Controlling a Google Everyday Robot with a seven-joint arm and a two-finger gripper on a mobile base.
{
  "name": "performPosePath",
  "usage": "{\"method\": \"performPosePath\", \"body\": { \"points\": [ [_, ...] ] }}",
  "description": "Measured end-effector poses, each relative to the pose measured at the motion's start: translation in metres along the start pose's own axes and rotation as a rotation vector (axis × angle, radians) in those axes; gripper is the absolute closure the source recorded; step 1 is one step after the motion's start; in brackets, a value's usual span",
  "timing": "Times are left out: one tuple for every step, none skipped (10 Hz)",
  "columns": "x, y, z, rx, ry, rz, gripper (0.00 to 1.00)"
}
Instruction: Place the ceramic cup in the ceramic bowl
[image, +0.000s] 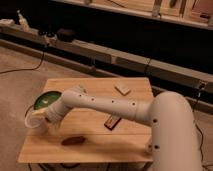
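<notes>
Ceramic cup (34, 120) upright at table (107, 144) edge, gripper (48, 119) beside it, grip impossible to tell, green ceramic bowl (45, 100) just behind

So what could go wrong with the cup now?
1. The ceramic cup sits right at the left edge of the table, next to the tool. A small push could knock it onto the floor.
2. The ceramic bowl is just behind the cup and very close to the arm. The arm might bump the bowl and slide it when it moves.
</notes>
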Motion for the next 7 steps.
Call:
{"method": "performPosePath", "body": {
  "points": [
    [-0.0012,0.0004,0.0037,-0.002,-0.008,-0.009,0.20],
    [-0.0018,0.0011,0.0063,-0.004,-0.013,-0.012,0.20],
    [-0.0006,0.0030,0.0083,-0.007,-0.016,-0.013,0.20],
    [0.0007,0.0042,0.0090,-0.008,-0.016,-0.011,0.20],
    [0.0019,0.0054,0.0100,-0.012,-0.016,-0.011,0.21],
    [0.0030,0.0058,0.0111,-0.014,-0.016,-0.011,0.27],
    [0.0040,0.0058,0.0121,-0.015,-0.015,-0.010,0.37]
  ]
}}
